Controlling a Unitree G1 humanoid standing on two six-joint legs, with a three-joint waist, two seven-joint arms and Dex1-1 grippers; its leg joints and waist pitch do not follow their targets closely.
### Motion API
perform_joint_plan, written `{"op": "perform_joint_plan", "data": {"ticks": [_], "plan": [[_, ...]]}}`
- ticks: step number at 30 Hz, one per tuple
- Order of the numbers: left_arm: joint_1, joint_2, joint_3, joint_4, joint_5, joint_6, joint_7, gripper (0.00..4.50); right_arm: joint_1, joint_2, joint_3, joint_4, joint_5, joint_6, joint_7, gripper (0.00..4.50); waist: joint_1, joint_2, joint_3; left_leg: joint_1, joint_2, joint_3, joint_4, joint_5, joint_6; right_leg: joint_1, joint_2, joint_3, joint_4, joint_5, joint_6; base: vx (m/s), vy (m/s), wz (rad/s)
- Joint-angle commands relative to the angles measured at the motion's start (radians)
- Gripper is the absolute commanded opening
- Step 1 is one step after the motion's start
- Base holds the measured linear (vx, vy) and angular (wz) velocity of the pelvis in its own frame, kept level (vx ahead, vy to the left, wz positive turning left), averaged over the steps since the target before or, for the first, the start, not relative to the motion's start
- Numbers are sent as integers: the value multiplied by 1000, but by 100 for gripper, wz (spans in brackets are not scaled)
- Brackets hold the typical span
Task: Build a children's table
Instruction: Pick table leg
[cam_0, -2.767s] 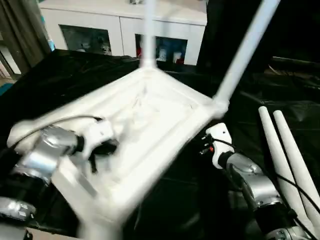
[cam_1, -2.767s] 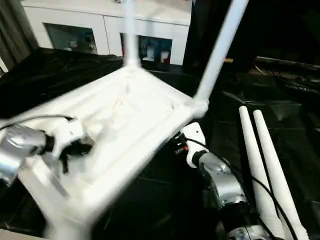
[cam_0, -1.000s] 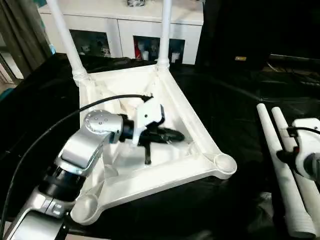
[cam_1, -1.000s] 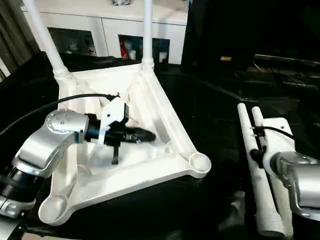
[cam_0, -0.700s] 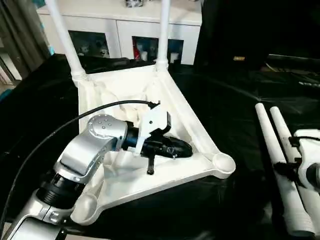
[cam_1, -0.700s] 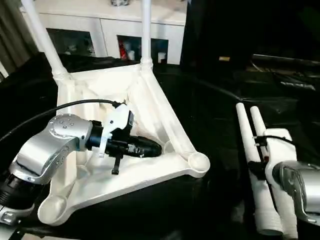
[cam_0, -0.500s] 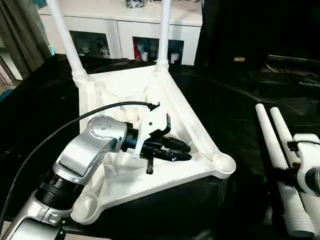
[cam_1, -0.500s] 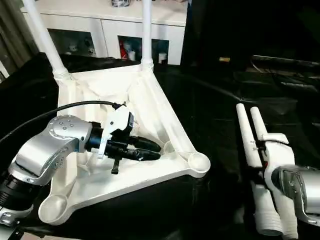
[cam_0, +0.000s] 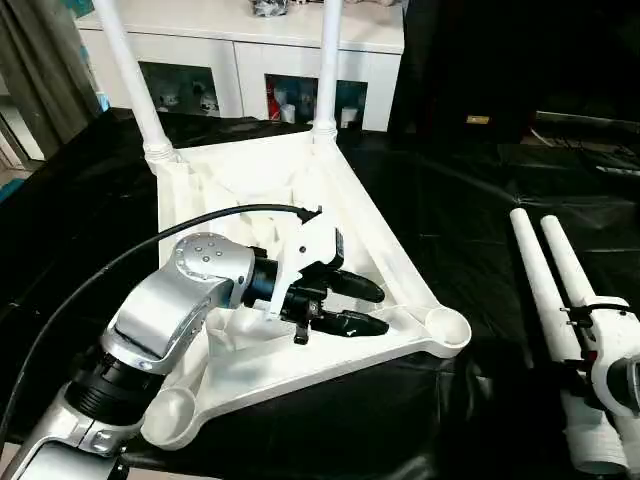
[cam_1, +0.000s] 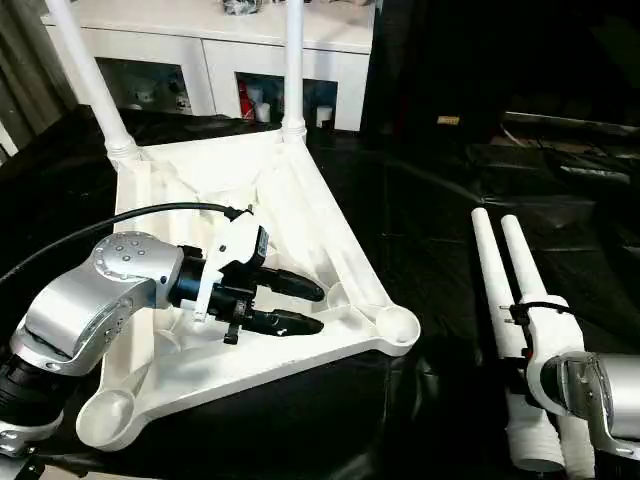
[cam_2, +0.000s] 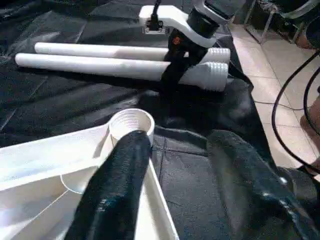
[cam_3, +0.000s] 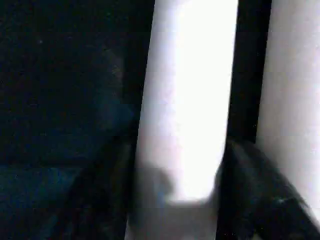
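Observation:
The white children's table top (cam_0: 225, 185) lies upside down on the black-draped table, ribbed underside up. Two white legs (cam_0: 325, 60) stand in its far corner sockets. The near right socket (cam_0: 442, 328) and near left socket (cam_0: 168, 408) hold nothing. My left gripper (cam_0: 372, 306) hovers open just over the top's near right rim, beside that socket (cam_2: 131, 122). Two loose legs (cam_0: 545, 275) lie side by side at the right. My right gripper (cam_2: 172, 75) is down at their thick threaded ends, open, its fingers (cam_3: 255, 195) straddling one leg (cam_3: 185, 100).
A white cabinet with glass doors (cam_0: 230, 70) stands behind the table. A grey curtain (cam_0: 35, 70) hangs at the far left. Black cloth (cam_0: 460, 210) lies between the table top and the loose legs. Tiled floor and cables (cam_2: 295, 100) lie past the table's edge.
The table top, earlier swung up, now lies flat. My left gripper has opened and moved toward the near right socket. My right gripper has slid down to the legs' threaded ends.

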Motion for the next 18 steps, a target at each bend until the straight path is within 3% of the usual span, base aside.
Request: {"op": "perform_joint_plan", "data": {"ticks": [1, 8, 12, 16, 18], "plan": [[-9, 7, -15, -19, -7, 9, 2, 276, -4, 4, -15, 18, 2, -4, -6, 209, 0, -18, -56, 20, 53, -27, -65, -145, -30, 31, -75, 56, -92, -277, -144, 0, 0, 0], [-10, 16, -12, -15, -4, 5, 5, 337, -11, 31, -32, 25, -4, -16, -19, 185, 0, -21, -56, 21, 53, -28, -66, -150, -34, 32, -73, 56, -92, -271, -143, 0, 0, 0], [-16, 7, 5, 8, 8, -10, 36, 367, -43, 65, -78, 32, -20, -34, -51, 184, -3, -20, -57, 18, 51, -29, -67, -145, -38, 33, -74, 54, -89, -268, -148, 0, 0, 0], [-37, -21, 33, 67, 37, -42, 102, 384, -109, 111, -141, 39, -24, -100, -82, 184, -2, -22, -60, 21, 50, -27, -65, -139, -41, 32, -74, 55, -88, -266, -142, 0, 0, 0], [-59, -54, 63, 117, 45, -45, 162, 409, -165, 150, -180, 36, 1, -174, -86, 184, 0, -22, -62, 21, 51, -27, -63, -127, -37, 33, -74, 54, -84, -234, -145, 0, 0, 0]]}}
